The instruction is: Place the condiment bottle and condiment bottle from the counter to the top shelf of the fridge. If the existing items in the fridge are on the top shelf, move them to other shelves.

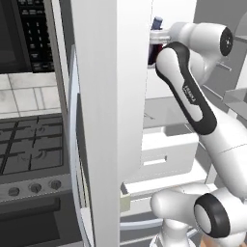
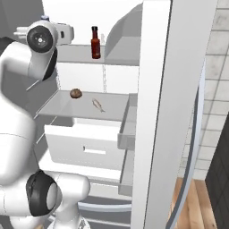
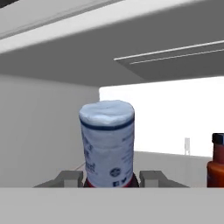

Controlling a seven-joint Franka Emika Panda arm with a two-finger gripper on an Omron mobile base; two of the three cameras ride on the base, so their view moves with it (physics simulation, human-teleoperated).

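Note:
In the hand view my gripper (image 3: 109,177) is shut on a condiment bottle (image 3: 107,140) with a white, blue-ringed cap and a dark red body. It stands upright between the two fingers (image 3: 68,177), inside the fridge at top-shelf height. From the left base view the same bottle (image 3: 138,49) shows beside the fridge door edge, partly hidden by my arm. I cannot tell whether its base touches the shelf. The other condiment bottle (image 2: 95,42), red with a black cap, stands upright on the top shelf (image 2: 80,54). It also sits at the right edge of the hand view, red bottle (image 3: 216,164).
On the middle shelf (image 2: 58,105) lie a small brown round item (image 2: 75,93) and a thin fish-like item (image 2: 98,105). A white drawer (image 2: 85,143) sits below. The open fridge door (image 2: 156,112) stands close on the right. A stove (image 1: 29,144) is to the left.

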